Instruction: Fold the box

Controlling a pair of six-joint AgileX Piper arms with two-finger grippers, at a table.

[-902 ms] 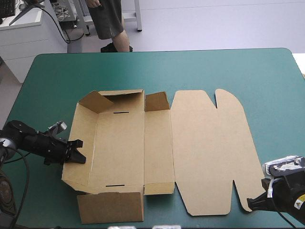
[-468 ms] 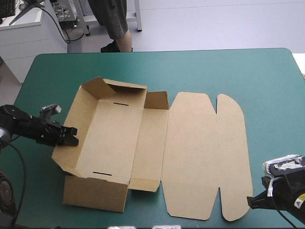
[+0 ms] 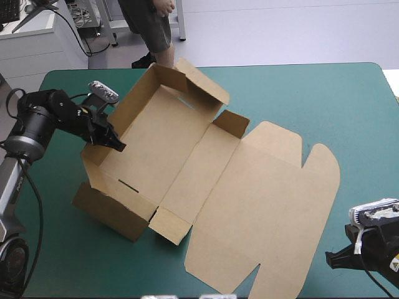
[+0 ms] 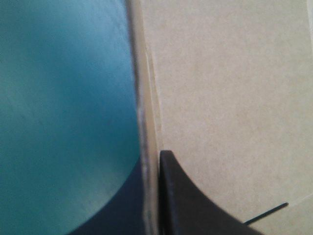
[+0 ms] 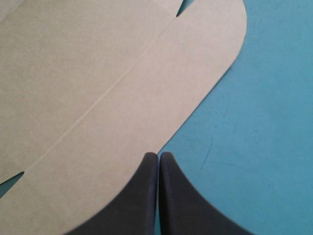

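Note:
The brown box [image 3: 162, 143] lies slantwise across the table's left half as an open tray with raised walls. Its lid [image 3: 268, 205] lies flat toward the near right. My left gripper [image 3: 117, 144] is shut on the tray's left wall. In the left wrist view that wall's edge [image 4: 146, 98] runs between my two black fingers [image 4: 195, 205], with the tray's floor [image 4: 230, 98] beside it. My right gripper [image 3: 329, 260] sits low at the near right corner, shut with nothing in it. In the right wrist view its tip [image 5: 159, 155] hangs over the lid's rounded edge [image 5: 98, 73].
Bare teal-green cover [image 3: 324, 99] stretches from the box to the table's far right corner. A narrower strip of cover [image 3: 56, 205] lies between the tray and the table's left edge. The tray's far corner reaches the table's far edge [image 3: 249, 65].
My left gripper has swung toward the far edge with the tray's wall in it, turning the whole box. The lid's near end has slid toward the near left. The right gripper has barely moved.

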